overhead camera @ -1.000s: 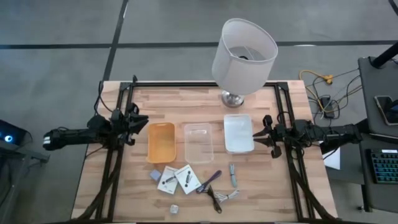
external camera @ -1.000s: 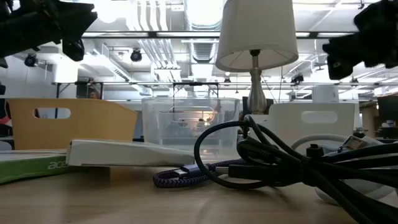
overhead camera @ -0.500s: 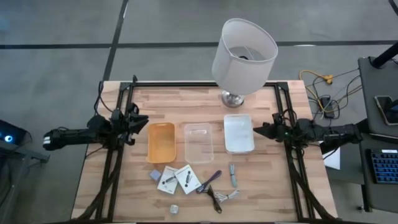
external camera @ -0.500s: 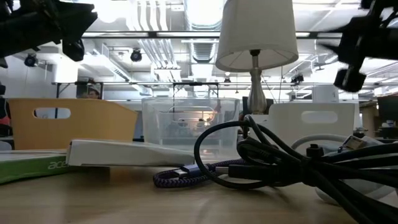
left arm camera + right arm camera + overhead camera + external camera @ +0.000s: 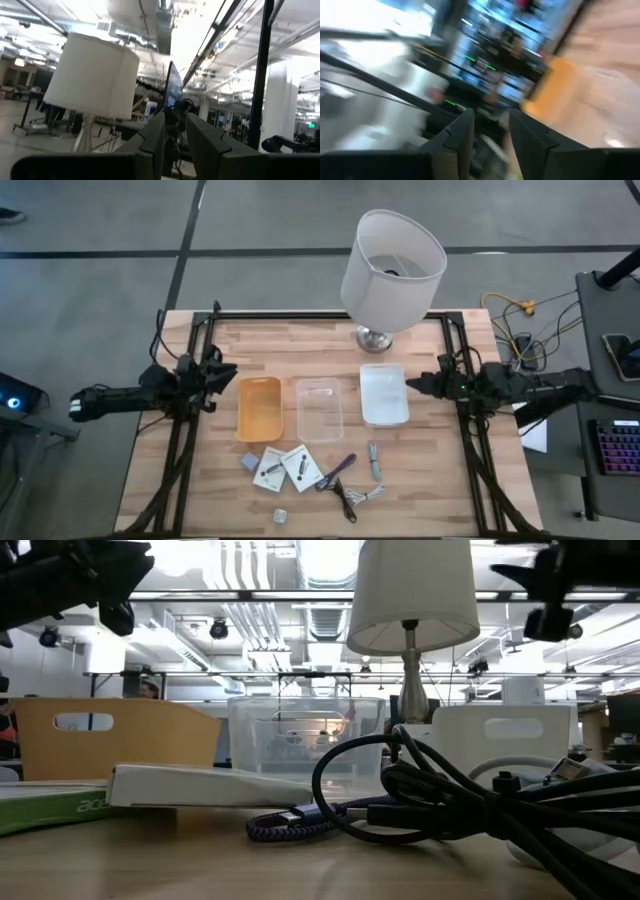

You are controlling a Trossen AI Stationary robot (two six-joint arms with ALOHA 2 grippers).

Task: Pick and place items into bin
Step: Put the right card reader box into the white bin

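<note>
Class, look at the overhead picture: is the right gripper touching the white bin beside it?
Apart. In the high view, the right gripper's finger tips reach the white bin's right edge, but the gripper is held well above the bin.

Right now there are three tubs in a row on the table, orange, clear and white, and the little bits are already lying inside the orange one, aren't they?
Not quite. The high view shows the orange tub empty, like the clear tub and white tub. The little bits lie on the table in front of the row.
</note>
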